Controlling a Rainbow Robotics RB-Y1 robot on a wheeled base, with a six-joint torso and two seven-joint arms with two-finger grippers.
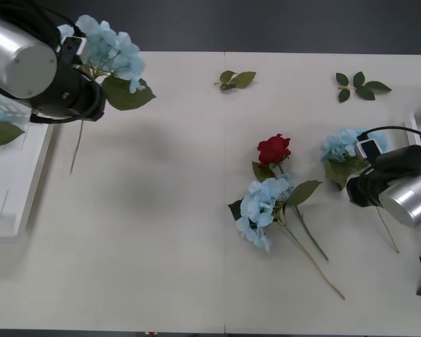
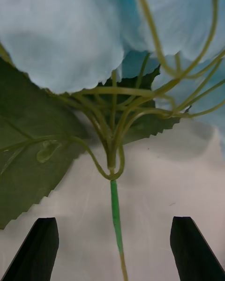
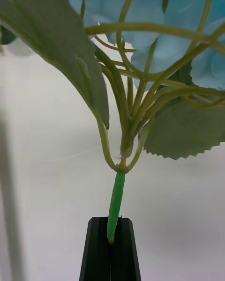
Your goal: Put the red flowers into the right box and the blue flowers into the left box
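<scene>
Table (image 1: 161, 210): pale cream top, matte, spanning nearly the whole front view.
Seam (image 1: 224, 175): a thin straight line runs from the far edge to the near edge, dividing the top into two panels.
Far edge: straight, meeting a dark band beyond it.
Floor (image 1: 266, 24): dark grey, plain, seen past the far edge of the table.
Near edge: a narrow dark strip shows below the table.
Light: soft and even, casting faint blurred shadows on the top.

Rose (image 1: 274, 149) mid-table, behind hydrangea (image 1: 261, 207); left box (image 1: 14, 175) far left.
</scene>
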